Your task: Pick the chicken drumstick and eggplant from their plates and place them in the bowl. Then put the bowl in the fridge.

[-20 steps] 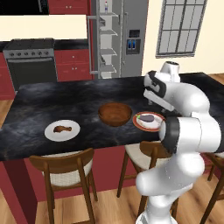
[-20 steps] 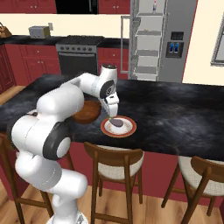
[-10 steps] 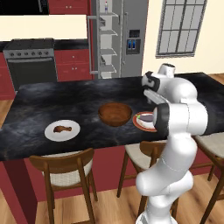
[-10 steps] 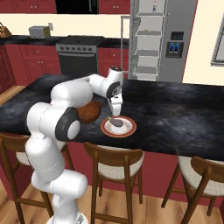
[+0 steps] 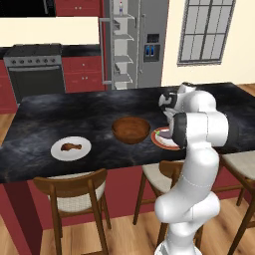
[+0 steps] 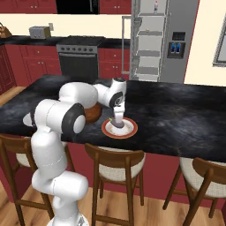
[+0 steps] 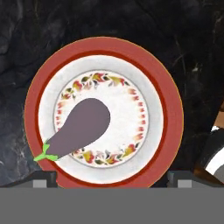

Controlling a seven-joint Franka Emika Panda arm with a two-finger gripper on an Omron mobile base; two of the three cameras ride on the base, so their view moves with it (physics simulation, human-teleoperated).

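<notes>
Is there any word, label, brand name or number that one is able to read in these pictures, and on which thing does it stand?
None can be read.
Fridge dispenser panel: blue marks, too small to tell.
Red-rimmed plate: painted flowers around its centre, no letters.
Bottle on the top fridge shelf: too small to read.

Purple eggplant [image 7: 81, 127] lies on the red-rimmed plate [image 7: 173, 109]; drumstick [image 5: 70, 146] on the white plate [image 5: 56, 151].

No legible text, labels, brands or numbers anywhere
</notes>
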